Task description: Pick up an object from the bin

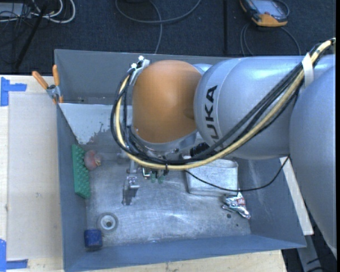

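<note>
Grey metal floor is all that lies under your claw (128,190), about mid-bin (175,239). I see nothing held in it, and I cannot tell from this angle whether it is open or closed. Nearest candidates: a small pink round thing (92,160) just beside a green studded strip (80,171) at the view's left wall; a pale flat box (212,179) on the claw's other side, partly under the arm; a grey ring (107,222) and a blue block (92,238) near the front-left corner; a crumpled silver-and-black scrap (236,204) well apart to the right. Risks as I judge them: descend here and you close on nothing. Go for the pink thing and it probably rolls, or you snag the strip next to it. The strip lies against the wall, so a jaw may strike metal first. The box looks too wide and flat to pinch. The ring lies flat, so the claw may skate over it. Watch the cable loop (120,123) beside the orange cover (164,101): on a reach toward that wall it could catch.
</note>
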Controlling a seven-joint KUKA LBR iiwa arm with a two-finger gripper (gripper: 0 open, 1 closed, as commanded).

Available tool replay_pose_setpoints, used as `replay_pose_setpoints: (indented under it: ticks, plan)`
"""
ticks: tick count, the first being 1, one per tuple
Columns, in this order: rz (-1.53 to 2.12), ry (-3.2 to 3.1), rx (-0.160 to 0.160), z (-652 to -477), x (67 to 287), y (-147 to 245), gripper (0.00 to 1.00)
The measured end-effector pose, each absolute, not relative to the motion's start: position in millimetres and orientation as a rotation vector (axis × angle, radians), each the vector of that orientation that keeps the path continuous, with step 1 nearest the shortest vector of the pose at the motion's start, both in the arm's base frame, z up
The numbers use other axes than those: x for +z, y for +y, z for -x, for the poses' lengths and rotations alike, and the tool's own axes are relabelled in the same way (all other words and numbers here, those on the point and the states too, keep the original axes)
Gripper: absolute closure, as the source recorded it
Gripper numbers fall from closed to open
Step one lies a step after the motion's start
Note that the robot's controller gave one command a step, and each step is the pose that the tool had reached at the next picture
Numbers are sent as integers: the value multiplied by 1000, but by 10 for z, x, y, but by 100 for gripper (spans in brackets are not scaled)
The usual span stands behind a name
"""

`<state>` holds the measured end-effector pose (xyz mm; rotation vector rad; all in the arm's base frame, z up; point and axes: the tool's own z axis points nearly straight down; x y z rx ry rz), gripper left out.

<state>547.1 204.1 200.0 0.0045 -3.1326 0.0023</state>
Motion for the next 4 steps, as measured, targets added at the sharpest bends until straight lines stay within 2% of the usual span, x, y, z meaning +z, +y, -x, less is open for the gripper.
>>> replay_pose_setpoints:
  ticks: [1,2,3,4]
  plan:
    - [-18,-3134,4,-5795,1199,1467,0]
    - [-48,-3144,5,-6112,1236,627,0]
    - [-15,-3142,6,-6051,1372,-94,0]
    - [266,-3136,-2,-5999,770,-149,0]
